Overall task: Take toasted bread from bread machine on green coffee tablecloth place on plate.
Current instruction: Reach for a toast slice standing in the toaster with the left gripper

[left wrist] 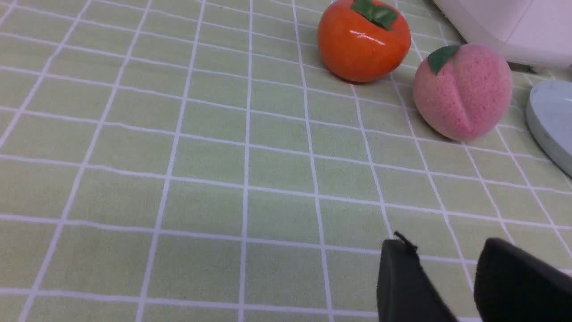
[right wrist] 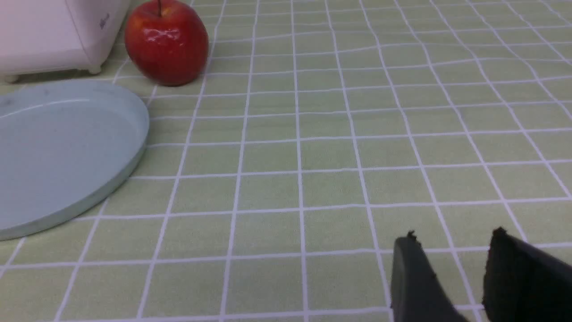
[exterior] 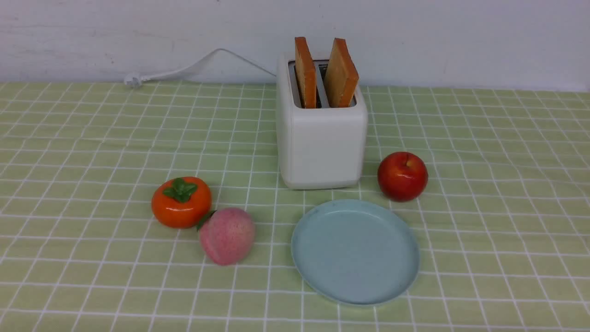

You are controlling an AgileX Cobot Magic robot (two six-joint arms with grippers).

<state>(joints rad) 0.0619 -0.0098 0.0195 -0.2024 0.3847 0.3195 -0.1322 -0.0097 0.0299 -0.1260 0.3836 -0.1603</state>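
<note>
Leaving stretches of green checked cloth [exterior: 115,286] uncovered at both sides, the plate [exterior: 355,251] is set in front of the white toaster [exterior: 325,147], with an apple [exterior: 402,176] near its rim. Left fingers [left wrist: 397,268] and right fingers [right wrist: 413,273] are seen parted over cloth, nothing gripped. Two toast slices [exterior: 305,74] are held upright in the toaster slots, well apart from both pairs.

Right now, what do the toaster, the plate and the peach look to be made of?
Toaster: probably smooth, satin white plastic, judging by its rounded, seamless-looking corners.
Plate: likely plastic with a low sheen, plain pale blue; glazed ceramic can't be ruled out.
Peach: matt, finely speckled pink skin with no bright highlight; perhaps coated foam, though the core is hidden.
</note>
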